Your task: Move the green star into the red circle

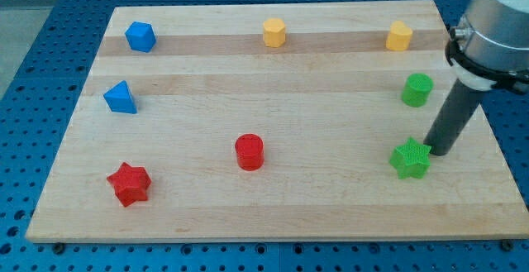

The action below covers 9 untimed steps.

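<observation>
The green star (410, 159) lies on the wooden board (273, 181) near the view's lower right. The red circle (249, 151), a short red cylinder, stands left of it, near the board's lower middle, well apart from the star. My tip (436, 152) rests on the board right against the star's upper right side. The dark rod slants up from it to the arm at the view's top right.
A green cylinder (417, 89) stands just above the star. A red star (129, 183) lies at lower left. A blue triangle (121, 97) and a blue block (140, 36) are at left. Two yellow blocks (274, 33) (399, 35) sit along the top.
</observation>
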{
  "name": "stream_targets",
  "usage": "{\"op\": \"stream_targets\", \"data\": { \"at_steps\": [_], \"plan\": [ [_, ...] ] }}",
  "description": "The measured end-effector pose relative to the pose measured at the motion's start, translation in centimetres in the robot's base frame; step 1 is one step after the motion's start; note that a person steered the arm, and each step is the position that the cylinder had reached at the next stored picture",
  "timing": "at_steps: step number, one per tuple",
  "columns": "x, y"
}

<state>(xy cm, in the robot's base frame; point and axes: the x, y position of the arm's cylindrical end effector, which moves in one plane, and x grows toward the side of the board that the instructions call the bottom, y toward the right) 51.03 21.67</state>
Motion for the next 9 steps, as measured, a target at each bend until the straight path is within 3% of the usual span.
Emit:
{"op": "stream_targets", "data": {
  "at_steps": [4, 9],
  "plan": [
    [1.8, 0.4],
    [1.7, -13.4]
  ]
}}
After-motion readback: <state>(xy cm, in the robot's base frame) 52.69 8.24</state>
